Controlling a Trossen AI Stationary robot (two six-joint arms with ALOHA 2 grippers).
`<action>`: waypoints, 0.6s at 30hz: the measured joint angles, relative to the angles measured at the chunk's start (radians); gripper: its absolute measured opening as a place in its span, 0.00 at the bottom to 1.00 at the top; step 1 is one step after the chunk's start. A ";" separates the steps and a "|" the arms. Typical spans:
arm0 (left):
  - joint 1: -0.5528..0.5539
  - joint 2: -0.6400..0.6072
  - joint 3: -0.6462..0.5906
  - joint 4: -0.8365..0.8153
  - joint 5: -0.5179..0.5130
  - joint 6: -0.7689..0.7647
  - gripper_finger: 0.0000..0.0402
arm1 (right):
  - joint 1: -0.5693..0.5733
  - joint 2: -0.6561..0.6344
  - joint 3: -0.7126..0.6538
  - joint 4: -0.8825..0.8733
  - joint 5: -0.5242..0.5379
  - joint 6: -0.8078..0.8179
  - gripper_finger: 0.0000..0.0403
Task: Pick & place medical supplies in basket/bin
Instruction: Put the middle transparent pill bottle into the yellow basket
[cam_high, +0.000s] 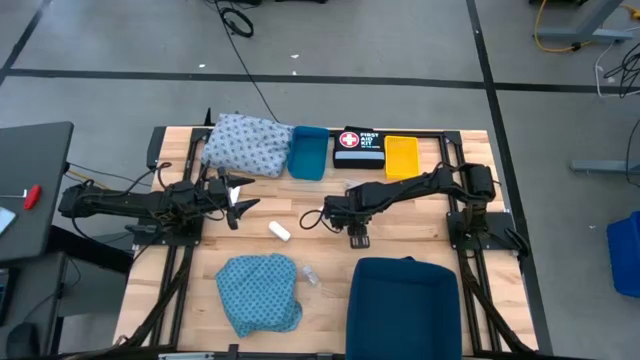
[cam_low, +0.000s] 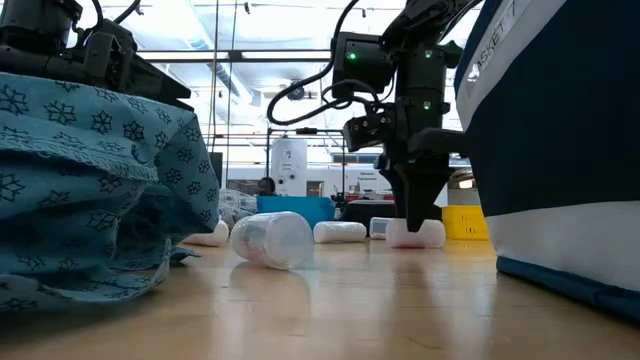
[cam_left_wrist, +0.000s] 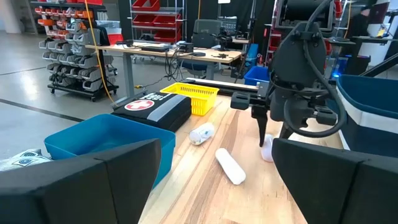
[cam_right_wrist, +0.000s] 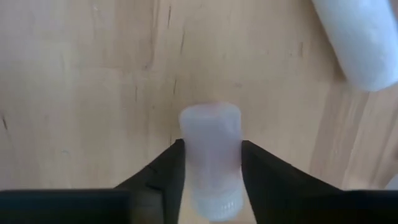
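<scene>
While the right gripper (cam_right_wrist: 210, 168) points down at the wooden table (cam_high: 300, 205), its dark fingers bracket a pale, translucent cylindrical vial (cam_right_wrist: 210, 158); whether they press it cannot be told. A white roll (cam_high: 279, 231) lies nearby. The smooth blue tray (cam_high: 309, 152) and ribbed yellow basket (cam_high: 401, 157) look empty. The left gripper (cam_high: 240, 193) hovers with fingers spread. The teal cloth (cam_high: 258, 290) lies crumpled.

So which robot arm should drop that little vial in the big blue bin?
The right. The right gripper already brackets the vial, close to the dark blue bin. The left gripper hangs open, farther off.
</scene>
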 joint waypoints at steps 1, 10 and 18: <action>0.000 0.000 0.000 0.000 0.000 0.000 0.78 | 0.001 0.000 0.000 0.000 0.000 -0.004 0.32; 0.000 0.000 0.000 0.000 0.000 -0.002 0.78 | 0.006 -0.007 0.005 0.001 0.000 -0.004 0.03; 0.000 0.000 0.000 0.000 0.000 -0.002 0.78 | 0.006 -0.004 0.003 0.001 -0.008 -0.037 0.14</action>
